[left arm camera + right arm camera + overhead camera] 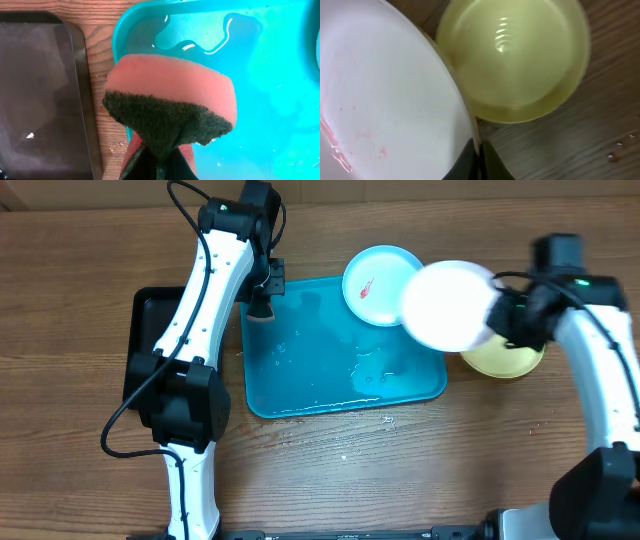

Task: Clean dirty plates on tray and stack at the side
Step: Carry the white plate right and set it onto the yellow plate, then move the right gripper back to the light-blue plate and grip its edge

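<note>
Overhead: teal tray point(345, 345) sits mid bench point(80, 480), wet, with puddles on it. A light blue plate point(378, 280) with a red smear lies at the tray's far right corner, overlapping the rim. The left tool point(262, 298) is at the tray's far left corner, pinching a sponge point(261, 313). A black tray point(150, 330) lies just left of the teal one. The right tool point(497, 315) grips a white plate point(445, 305) by its edge. That plate is held up over the tray's right corner, covering part of the blue plate and part of a yellow plate point(510, 360). The yellow plate lies on the bench right of the tray.

Left wrist: the sponge is pink with a dark scouring face, squeezed between the tool's fingers at the bottom. It is above the teal tray's rim; contact cannot be told. A water puddle point(200, 37) lies beyond it, and the black tray is at left.

Right wrist: the tool is clamped on the white plate's rim. The plate is tilted, with faint pink streaks on its face. The yellow plate lies flat on the wood behind it.
</note>
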